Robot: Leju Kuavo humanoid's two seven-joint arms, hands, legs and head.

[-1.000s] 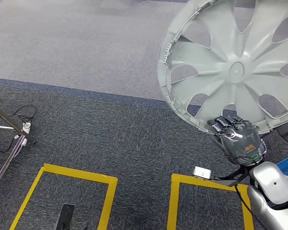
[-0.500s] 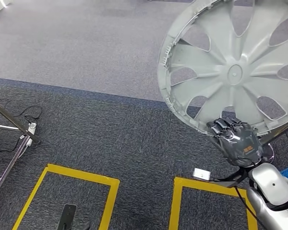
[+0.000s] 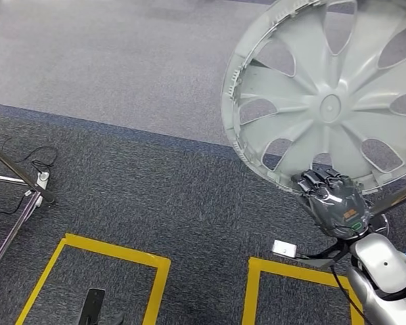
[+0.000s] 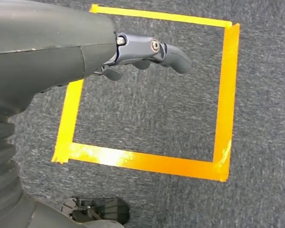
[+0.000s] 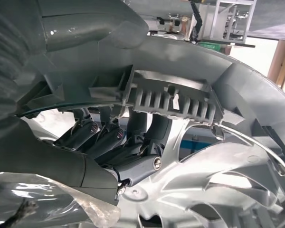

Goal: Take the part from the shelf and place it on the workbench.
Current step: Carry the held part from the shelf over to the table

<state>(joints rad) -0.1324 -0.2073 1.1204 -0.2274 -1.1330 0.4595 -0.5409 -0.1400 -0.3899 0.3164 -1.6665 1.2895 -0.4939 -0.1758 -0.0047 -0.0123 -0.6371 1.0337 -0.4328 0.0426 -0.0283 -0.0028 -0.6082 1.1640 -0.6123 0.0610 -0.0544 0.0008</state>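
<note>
Silver-grey plastic wheel cover (image 3: pixel 329 101), round with curved spokes and openings, is carried in the air over grey carpet in the head view, tilted with its face toward the camera and its lower rim in the right hand (image 3: pixel 336 200), whose dark fingers are curled over that rim. Being a disc it has no long axis; its flat face leans up and away from the hand. Yellow tape rectangles (image 3: pixel 114 254) mark the carpet below, and a metal stand with cables (image 3: pixel 22 189) sits at the floor's left edge. Judging by this, the part is already off the shelf; reaching the workbench and setting it down are left. From the left wrist, the left hand (image 4: pixel 144 50) hangs with fingers extended, holding nothing, over a tape rectangle. From the right wrist, fingers (image 5: pixel 98 137) clamp the cover's ribbed inner rim (image 5: pixel 169 99).
</note>
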